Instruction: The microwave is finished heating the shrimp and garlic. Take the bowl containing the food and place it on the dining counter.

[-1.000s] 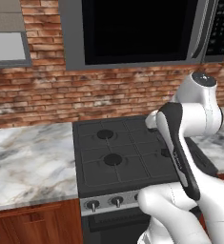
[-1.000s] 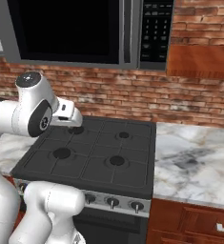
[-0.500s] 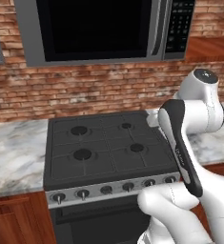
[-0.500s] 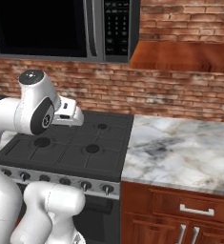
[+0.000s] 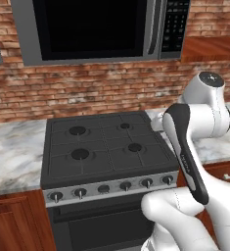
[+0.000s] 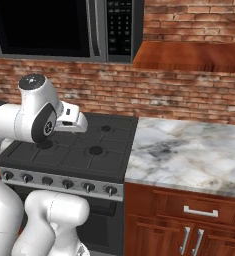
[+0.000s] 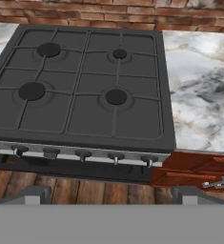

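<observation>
End effector (image 7: pixel 111 193) wide open, holding nothing, hovering above the stove (image 5: pixel 106 147) front. Beyond it, marble surface (image 6: pixel 189 155) to the right. Farthest, microwave (image 5: pixel 94 29) on the brick wall, door shut, so bowl and food can't be seen. Approach step; next probably reach the handle (image 5: pixel 153 27), open the door.

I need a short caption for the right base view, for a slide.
White arm folded above the black stove, below the closed microwave, marble worktop at right.
</observation>
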